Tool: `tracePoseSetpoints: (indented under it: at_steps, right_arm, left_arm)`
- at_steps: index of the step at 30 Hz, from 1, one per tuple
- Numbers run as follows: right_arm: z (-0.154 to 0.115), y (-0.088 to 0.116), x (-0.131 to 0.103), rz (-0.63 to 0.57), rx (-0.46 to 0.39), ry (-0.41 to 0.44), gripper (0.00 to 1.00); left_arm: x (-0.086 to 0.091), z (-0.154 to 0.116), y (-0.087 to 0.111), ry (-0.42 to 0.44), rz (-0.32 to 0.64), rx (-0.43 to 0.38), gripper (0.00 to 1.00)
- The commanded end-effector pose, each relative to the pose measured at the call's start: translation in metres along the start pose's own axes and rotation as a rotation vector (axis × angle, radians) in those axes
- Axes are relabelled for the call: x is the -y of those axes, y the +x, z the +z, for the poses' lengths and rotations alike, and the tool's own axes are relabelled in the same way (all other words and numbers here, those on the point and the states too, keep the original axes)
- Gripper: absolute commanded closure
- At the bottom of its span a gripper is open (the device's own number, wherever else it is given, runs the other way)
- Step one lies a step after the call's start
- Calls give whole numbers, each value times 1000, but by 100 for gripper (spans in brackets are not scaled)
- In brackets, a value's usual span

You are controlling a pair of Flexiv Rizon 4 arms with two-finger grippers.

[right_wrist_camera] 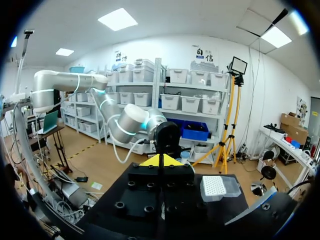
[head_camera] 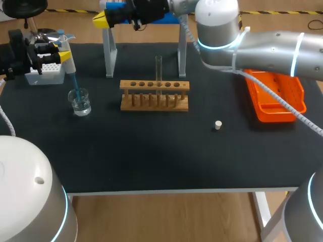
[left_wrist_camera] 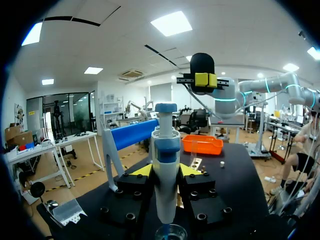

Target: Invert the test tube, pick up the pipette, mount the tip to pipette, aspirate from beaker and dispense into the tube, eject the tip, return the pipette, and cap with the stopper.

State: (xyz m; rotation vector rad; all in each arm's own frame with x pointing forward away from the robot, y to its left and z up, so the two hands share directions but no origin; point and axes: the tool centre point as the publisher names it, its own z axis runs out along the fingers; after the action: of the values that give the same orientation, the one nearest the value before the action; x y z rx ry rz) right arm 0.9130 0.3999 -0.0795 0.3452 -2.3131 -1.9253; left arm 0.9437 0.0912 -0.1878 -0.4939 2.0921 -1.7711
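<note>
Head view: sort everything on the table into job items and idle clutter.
Job:
pipette, reaching into the beaker
test tube, standing in the wooden rack
stopper
tip box

Idle:
orange tray
blue-topped stand, role unclear

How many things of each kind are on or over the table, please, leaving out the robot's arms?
pipette: 1
beaker: 1
test tube: 1
wooden tube rack: 1
stopper: 1
tip box: 1
orange tray: 1
pipette stand: 1
Total: 8
</note>
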Motion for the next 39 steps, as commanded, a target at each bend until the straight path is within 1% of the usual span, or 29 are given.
tracePoseSetpoints:
  at_steps: [1,6,8,19,28,39]
  right_arm:
    - [17,-5,0,-3,-4,-19,100]
    - [29,-4,-3,-1,-4,-54,100]
    - [35,-7,-3,-1,-1,-66,100]
    - [57,-21,-5,37,13,-184,100]
    - [76,-32,-6,33,12,-203,100]
    - [94,-43,-6,33,0,-179,100]
  left_arm:
    - [0,0,0,1,1,-1,100]
    - [0,0,0,1,1,-1,100]
    - [0,0,0,1,1,-1,100]
    - [0,0,0,1,1,-1,100]
    - [0,0,0,1,1,-1,100]
    - [0,0,0,1,1,-1,100]
